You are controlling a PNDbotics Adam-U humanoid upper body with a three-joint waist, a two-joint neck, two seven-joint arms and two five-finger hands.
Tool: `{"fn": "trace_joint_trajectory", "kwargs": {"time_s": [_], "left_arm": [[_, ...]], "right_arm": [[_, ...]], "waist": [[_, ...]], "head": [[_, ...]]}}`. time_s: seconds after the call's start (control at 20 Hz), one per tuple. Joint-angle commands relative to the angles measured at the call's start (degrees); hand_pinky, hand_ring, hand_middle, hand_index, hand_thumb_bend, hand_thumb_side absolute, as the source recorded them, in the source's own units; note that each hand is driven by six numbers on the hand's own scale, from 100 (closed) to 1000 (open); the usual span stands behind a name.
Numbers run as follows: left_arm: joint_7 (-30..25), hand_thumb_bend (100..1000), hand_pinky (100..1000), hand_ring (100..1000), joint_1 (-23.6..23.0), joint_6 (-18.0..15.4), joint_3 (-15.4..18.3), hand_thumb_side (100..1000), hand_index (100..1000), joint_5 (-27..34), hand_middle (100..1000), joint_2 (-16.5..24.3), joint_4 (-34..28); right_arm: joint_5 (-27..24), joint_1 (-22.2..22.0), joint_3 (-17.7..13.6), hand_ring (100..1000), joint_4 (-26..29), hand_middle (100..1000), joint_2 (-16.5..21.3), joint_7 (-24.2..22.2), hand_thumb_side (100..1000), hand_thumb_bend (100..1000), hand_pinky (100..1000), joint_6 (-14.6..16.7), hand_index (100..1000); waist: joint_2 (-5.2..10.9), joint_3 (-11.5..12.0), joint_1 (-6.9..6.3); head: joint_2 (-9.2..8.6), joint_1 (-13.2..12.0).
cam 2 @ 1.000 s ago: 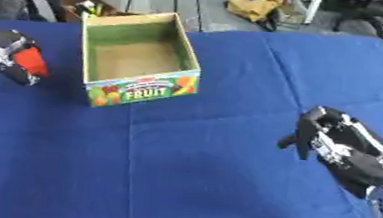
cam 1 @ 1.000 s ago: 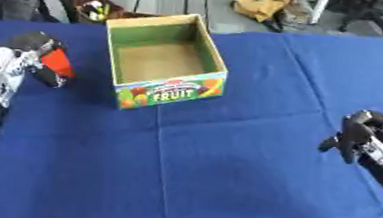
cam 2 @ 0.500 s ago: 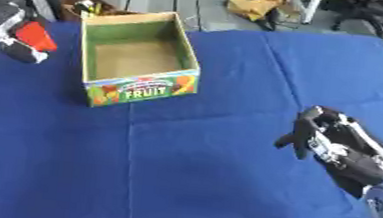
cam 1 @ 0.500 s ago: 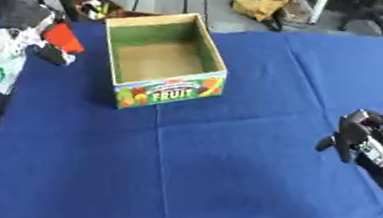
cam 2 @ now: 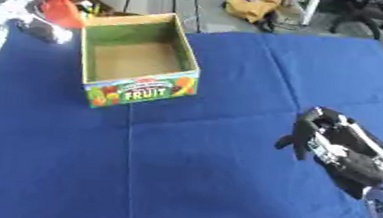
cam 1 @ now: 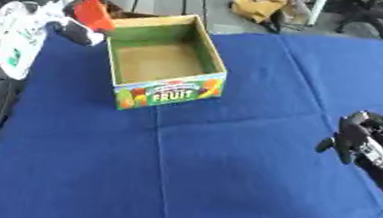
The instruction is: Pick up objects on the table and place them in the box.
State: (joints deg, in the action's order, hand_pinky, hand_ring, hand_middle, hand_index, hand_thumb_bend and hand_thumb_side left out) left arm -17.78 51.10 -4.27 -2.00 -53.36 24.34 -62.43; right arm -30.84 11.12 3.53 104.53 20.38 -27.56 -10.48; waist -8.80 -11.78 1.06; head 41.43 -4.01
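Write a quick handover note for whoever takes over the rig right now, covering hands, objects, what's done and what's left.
Left hand: raised at the box's far left corner, fingers curled round a red object.
Right hand: idle over the blue tablecloth at the right, fingers curled, holding nothing.
Fruit box: open, upright, its inside looks empty.
Done: the red object is lifted off the table.
Left: carry it over the opening and release it. No other loose objects show on the cloth.

Red object (cam 1: pixel 91 13) partly hidden by robot hand (cam 1: pixel 71 4)
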Motion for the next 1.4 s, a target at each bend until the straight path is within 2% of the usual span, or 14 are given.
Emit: {"fn": "trace_joint_trajectory", "kwargs": {"time_s": [0.05, 0.25, 0.4, 0.65, 0.7, 0.85, 0.9, 0.95, 1.05, 1.2, 1.3, 1.4], "left_arm": [[-0.7, 134, 518, 200, 1.9, -0.5, -1.2, 100, 744, -1.8, 222, -1.1, 0.3], [-0.4, 148, 523, 207, 2.4, -0.3, -1.7, 101, 748, -4.6, 229, -3.3, 2.7], [0.4, 127, 526, 214, 2.6, 0.2, -1.7, 100, 751, -7.1, 236, -4.9, 4.7], [3.0, 174, 535, 234, 2.5, 0.8, -1.6, 136, 769, -9.3, 259, -7.5, 7.7], [3.9, 261, 546, 257, 2.5, 0.9, -1.6, 205, 778, -9.4, 283, -7.9, 8.0], [5.8, 544, 608, 409, 2.1, 0.2, -2.2, 416, 807, -9.2, 427, -8.9, 8.8], [6.0, 649, 649, 507, 2.0, -0.2, -2.4, 492, 817, -9.1, 512, -9.1, 8.9], [6.1, 790, 706, 608, 1.8, -0.8, -2.6, 577, 829, -9.0, 602, -9.2, 8.9], [6.1, 1000, 805, 762, 1.6, -1.9, -3.1, 694, 855, -8.7, 744, -9.3, 8.6], [5.1, 1000, 916, 896, 1.2, -4.0, -3.5, 826, 904, -7.0, 881, -9.3, 7.5], [6.4, 1000, 948, 921, 0.8, -5.1, -3.7, 865, 915, -5.3, 908, -9.2, 5.4], [10.4, 1000, 941, 910, 0.0, -5.9, -3.5, 879, 908, -2.1, 903, -9.0, 1.1]], "right_arm": [[0.1, 0.6, -0.3, 322, 1.2, 375, 0.5, 0.0, 152, 100, 593, 0.0, 382], [0.2, 0.6, -0.2, 322, 1.2, 375, 0.4, 0.0, 151, 100, 594, 0.1, 382], [0.3, 0.6, -0.2, 321, 1.3, 375, 0.3, -0.1, 150, 100, 594, 0.1, 382], [0.3, 0.7, 0.0, 321, 1.3, 375, 0.1, -0.3, 149, 100, 594, 0.0, 382], [0.4, 0.7, 0.1, 321, 1.3, 375, 0.1, -0.3, 149, 100, 593, 0.0, 382], [0.5, 0.7, 0.1, 320, 1.3, 375, 0.0, -0.4, 149, 100, 593, -0.1, 382], [0.5, 0.7, 0.1, 320, 1.3, 374, 0.0, -0.3, 148, 100, 593, -0.1, 382], [0.5, 0.7, 0.1, 320, 1.2, 374, -0.1, -0.3, 148, 100, 593, -0.2, 382], [0.6, 0.7, 0.1, 320, 1.3, 374, -0.1, -0.3, 148, 100, 593, -0.2, 382], [0.6, 0.7, 0.0, 320, 1.2, 374, -0.1, -0.2, 147, 100, 593, -0.2, 382], [0.6, 0.7, 0.0, 320, 1.3, 374, -0.2, -0.2, 147, 100, 593, -0.3, 382], [0.6, 0.7, 0.0, 319, 1.3, 374, -0.2, -0.1, 147, 100, 592, -0.3, 381]], "waist": [[0.64, -0.2, 0.13], [0.41, -0.6, 0.38], [0.29, -0.7, 0.59], [0.17, -0.8, 0.79], [0.14, -0.8, 0.81], [0.07, -1.0, 0.80], [0.06, -1.0, 0.79], [0.07, -1.0, 0.79], [0.08, -1.0, 0.78], [0.11, -0.9, 0.72], [0.12, -0.8, 0.73], [0.10, -0.5, 0.71]], "head": [[-0.42, -0.2], [-0.35, -0.5], [-0.34, -0.7], [-0.38, -1.0], [-0.42, -1.0], [-0.43, -1.1], [-0.45, -1.2], [-0.51, -1.1], [-0.63, -1.1], [-0.74, -1.1], [-0.78, -1.1], [-1.07, -1.1]]}}
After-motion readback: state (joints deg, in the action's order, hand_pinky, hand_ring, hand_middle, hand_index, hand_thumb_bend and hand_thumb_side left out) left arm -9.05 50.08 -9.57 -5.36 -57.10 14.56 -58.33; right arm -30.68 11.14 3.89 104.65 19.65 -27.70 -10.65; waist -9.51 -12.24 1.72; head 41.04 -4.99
